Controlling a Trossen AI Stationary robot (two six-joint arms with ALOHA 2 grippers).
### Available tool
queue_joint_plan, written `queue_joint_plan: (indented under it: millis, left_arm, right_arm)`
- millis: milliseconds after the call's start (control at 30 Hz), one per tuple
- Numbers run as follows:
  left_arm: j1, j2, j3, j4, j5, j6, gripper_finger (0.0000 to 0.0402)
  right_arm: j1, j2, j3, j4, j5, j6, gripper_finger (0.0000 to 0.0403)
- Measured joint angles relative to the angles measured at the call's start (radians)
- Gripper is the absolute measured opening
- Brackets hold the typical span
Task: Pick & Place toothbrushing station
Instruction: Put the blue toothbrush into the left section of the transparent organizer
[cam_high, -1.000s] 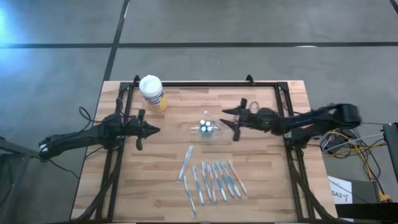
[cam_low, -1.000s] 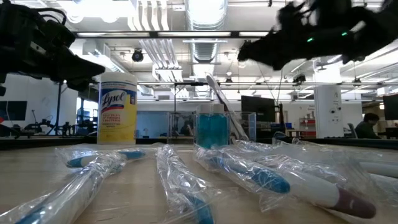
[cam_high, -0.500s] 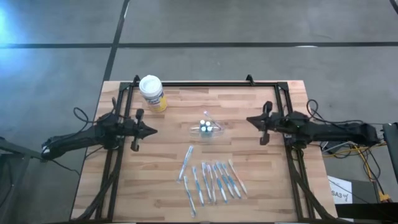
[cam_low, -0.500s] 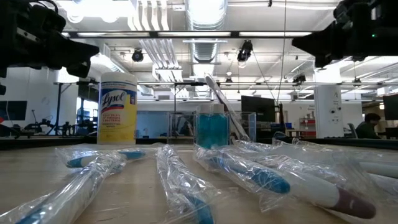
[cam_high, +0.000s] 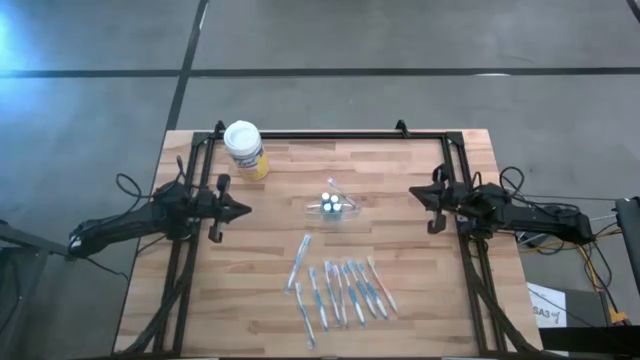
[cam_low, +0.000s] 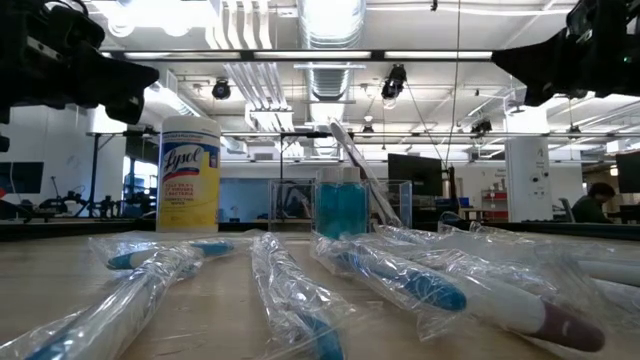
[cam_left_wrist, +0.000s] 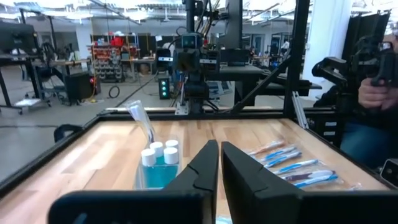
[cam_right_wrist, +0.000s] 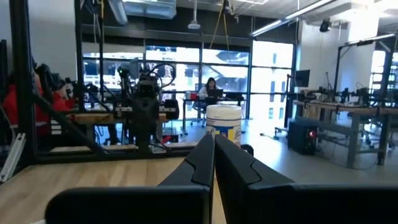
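The toothbrushing station is a small clear holder (cam_high: 333, 205) at the table's middle, resting on its base. It has a blue lower part (cam_left_wrist: 155, 174) and white-capped pieces, and one toothbrush (cam_low: 356, 168) leans in it. Several wrapped toothbrushes (cam_high: 340, 290) lie flat near the table's front edge. My left gripper (cam_high: 247, 210) hovers shut at the table's left, pointing at the holder and well apart from it. My right gripper (cam_high: 413, 193) hovers shut at the table's right edge, also pointing toward the middle. Neither holds anything.
A yellow canister with a white lid (cam_high: 245, 150) stands at the far left of the table. Black frame rails (cam_high: 460, 170) run along the table's sides and far edge. Bare wood lies between each gripper and the holder. A person (cam_left_wrist: 379, 87) sits beyond the table.
My right gripper has drawn back from just beside the holder toward the table's right edge and has shut its fingers on nothing. The holder and the toothbrushes lie where they were.
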Motion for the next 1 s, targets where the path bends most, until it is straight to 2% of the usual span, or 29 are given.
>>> queue_joint_plan:
  millis: [233,633,1000]
  left_arm:
    - [0.000,0.000,-0.008,-0.004,0.000,0.000,0.0038]
    - [0.000,0.000,-0.009,-0.002,0.000,0.004,0.0030]
    - [0.000,0.000,-0.010,0.000,0.000,0.004,0.0039]
  right_arm:
    - [0.000,0.012,0.000,0.012,0.000,-0.052,0.0008]
    - [0.000,0.012,0.000,0.059,-0.001,-0.058,0.0008]
    - [0.000,0.012,0.000,0.061,-0.002,-0.109,0.0008]
